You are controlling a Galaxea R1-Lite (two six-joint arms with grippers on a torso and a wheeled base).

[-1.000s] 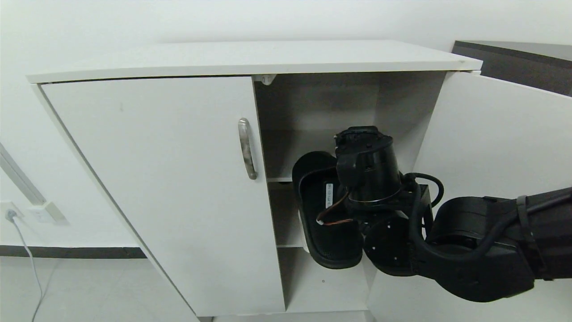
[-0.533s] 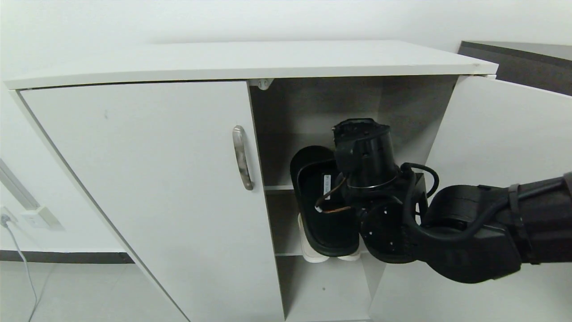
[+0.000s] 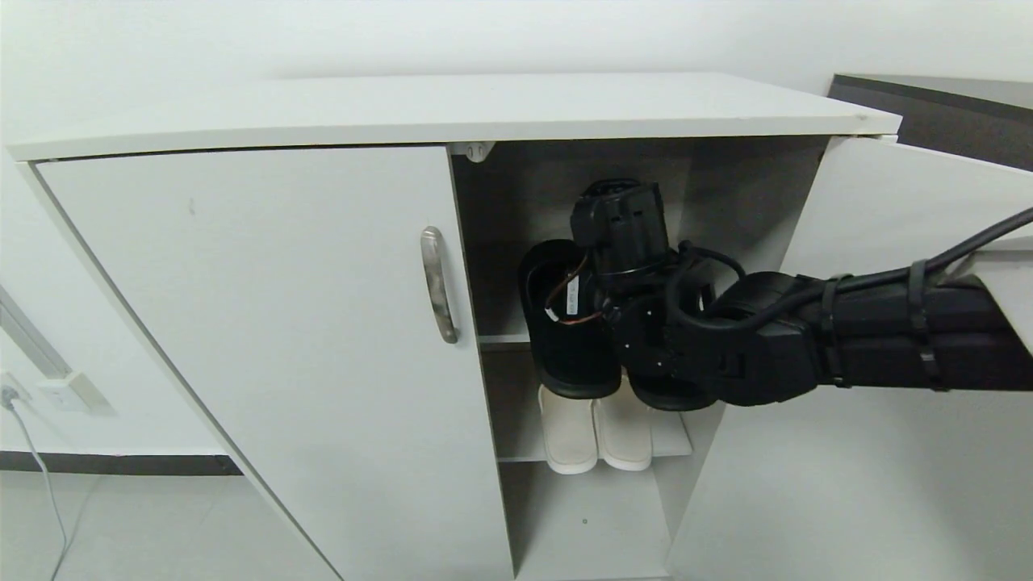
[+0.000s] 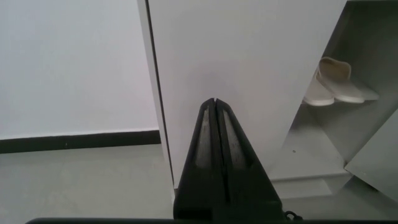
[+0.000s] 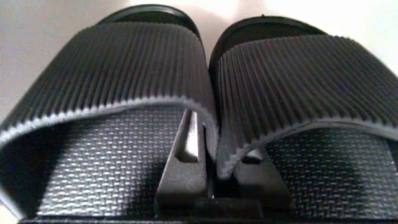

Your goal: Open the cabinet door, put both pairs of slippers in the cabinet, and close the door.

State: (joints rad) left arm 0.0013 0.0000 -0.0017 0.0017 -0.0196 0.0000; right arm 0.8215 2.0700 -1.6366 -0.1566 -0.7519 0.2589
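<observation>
Cabinet (image 3: pixel 484 105) open; my right claw (image 5: pixel 208 152) pinches black slippers (image 3: pixel 561 331), long axis pointing inward over upper shelf (image 3: pixel 502 340). Left claw (image 4: pixel 214 112) pressed together.

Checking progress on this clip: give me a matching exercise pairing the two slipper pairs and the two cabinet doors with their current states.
Things:
1. black slippers
2. white slippers
3. left cabinet door
4. right cabinet door

States:
A. swung open
B. lying side by side on a shelf inside the cabinet
C. shut
D. clamped in the right gripper, at the cabinet opening

Pairs: 1-D, 2-B, 3-C, 4-A
</observation>
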